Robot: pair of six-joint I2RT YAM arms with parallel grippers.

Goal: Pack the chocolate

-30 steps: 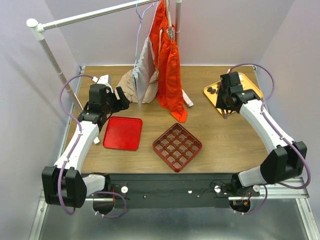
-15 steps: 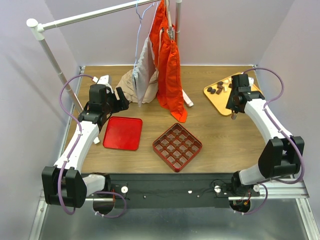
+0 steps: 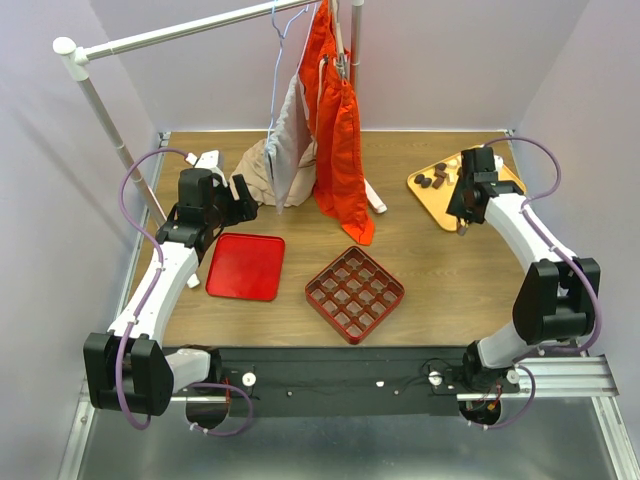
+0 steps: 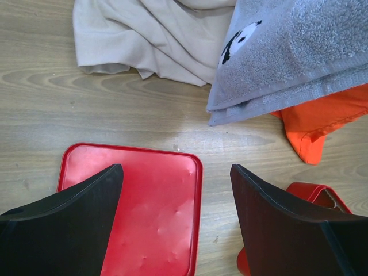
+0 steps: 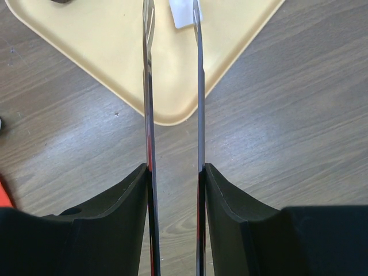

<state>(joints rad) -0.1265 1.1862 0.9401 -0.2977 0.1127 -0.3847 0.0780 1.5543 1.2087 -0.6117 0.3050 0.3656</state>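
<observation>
Several small dark brown chocolate lumps (image 3: 437,178) lie on the yellow-orange tray (image 3: 438,203) at the back right. My right gripper (image 3: 466,195) is shut on metal tongs (image 5: 148,86), whose two blades reach over the tray's near corner (image 5: 115,52). A small white lump (image 5: 183,12) sits at the blade tips; I cannot tell whether it is gripped. The red gridded box (image 3: 354,292) stands empty at the middle front. My left gripper (image 3: 238,200) is open and empty above the flat red lid (image 4: 155,213).
A clothes rail crosses the back with an orange garment (image 3: 340,140) and a grey towel (image 4: 287,52) hanging from it. A beige cloth (image 4: 155,34) lies bunched on the table behind the lid. The gridded box's corner (image 4: 310,192) shows beside my left finger.
My right gripper moved right with the tongs, uncovering the chocolate lumps on the tray, then shifted slightly back left. The left arm has not moved.
</observation>
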